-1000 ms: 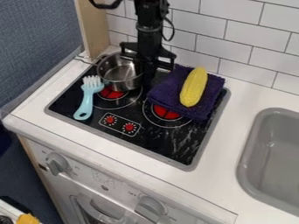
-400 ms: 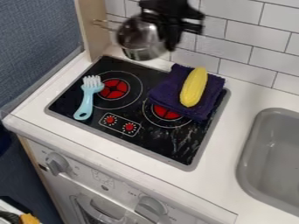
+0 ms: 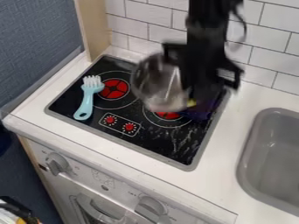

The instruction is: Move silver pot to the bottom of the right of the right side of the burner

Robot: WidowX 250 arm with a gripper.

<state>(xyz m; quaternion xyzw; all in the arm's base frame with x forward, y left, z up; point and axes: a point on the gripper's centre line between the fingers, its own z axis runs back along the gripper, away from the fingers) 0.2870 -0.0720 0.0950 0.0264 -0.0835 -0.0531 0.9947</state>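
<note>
Fingers of the black gripper (image 3: 189, 89) are clamped on the silver pot (image 3: 153, 87), held above the black stovetop (image 3: 169, 148). Nearer, a grey sink (image 3: 243, 169) is set at right, a blue brush (image 3: 85, 105) laid at left. Beyond, the right burner (image 3: 168, 115) is crowded by purple cloth (image 3: 203, 110), partly hidden.

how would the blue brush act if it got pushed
The brush looks like rigid plastic, so it would probably keep its shape. Lying on the smooth, glossy cooktop, it would likely slide or swivel. Its slim handle suggests it's fairly light.
</note>
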